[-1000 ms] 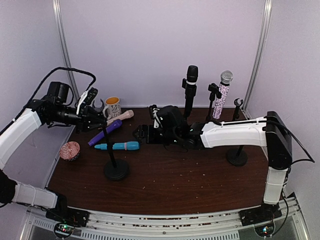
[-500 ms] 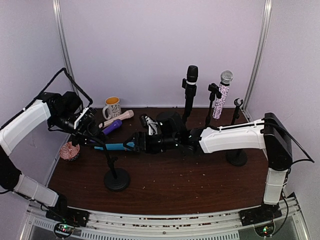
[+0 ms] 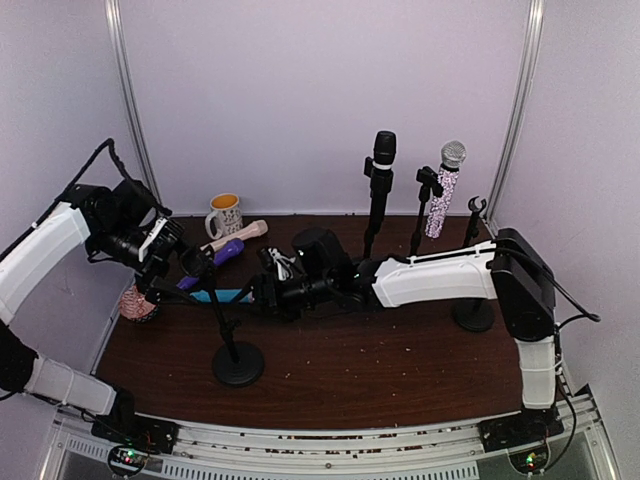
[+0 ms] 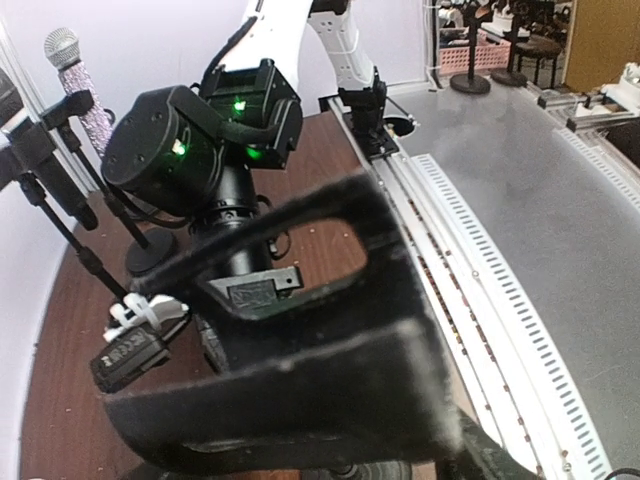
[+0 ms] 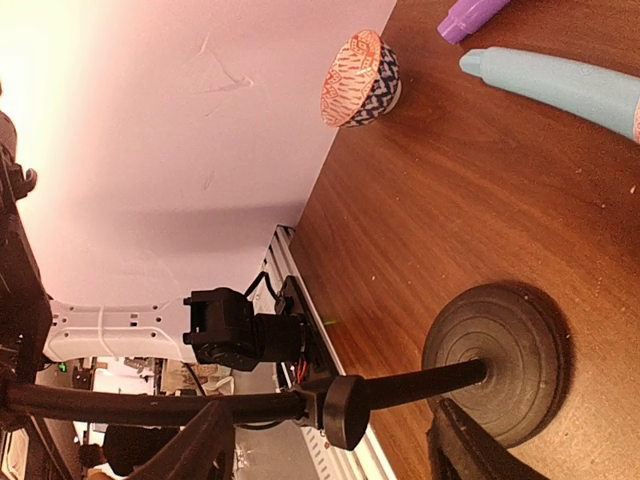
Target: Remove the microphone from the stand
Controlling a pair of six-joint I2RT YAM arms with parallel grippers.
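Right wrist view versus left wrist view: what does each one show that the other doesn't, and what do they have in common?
Only the right wrist view shows the patterned bowl, the teal microphone lying on the table, and the tip of the purple microphone. Only the left wrist view shows the sparkly microphone standing in its clip and the right arm's black wrist. Both show the brown tabletop, and each shows a round black stand base, though I cannot tell whether it is the same one.
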